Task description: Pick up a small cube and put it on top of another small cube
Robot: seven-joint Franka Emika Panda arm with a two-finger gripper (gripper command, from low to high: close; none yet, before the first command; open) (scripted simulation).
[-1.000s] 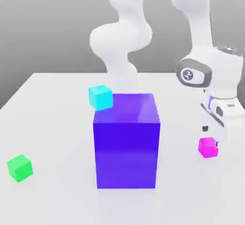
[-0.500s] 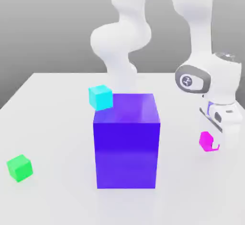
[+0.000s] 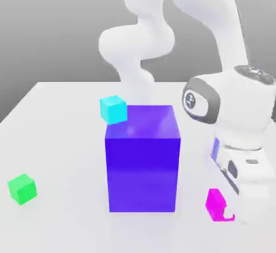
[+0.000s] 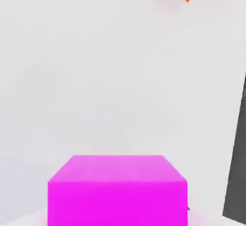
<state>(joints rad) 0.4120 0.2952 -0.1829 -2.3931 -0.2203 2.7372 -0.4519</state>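
White bench (image 3: 59,139): end effector (image 3: 226,211) clenched on magenta cube (image 3: 214,204), apparently lifted, right of the large blue cube (image 3: 142,157). Green cube (image 3: 22,188) near left edge, open surface around it.

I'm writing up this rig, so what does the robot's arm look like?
The arm is glossy white with thick, rounded segments. Its wrist is bulky, with a grey ring around a round cap bearing a small mark. The hand below is white with dark slots.
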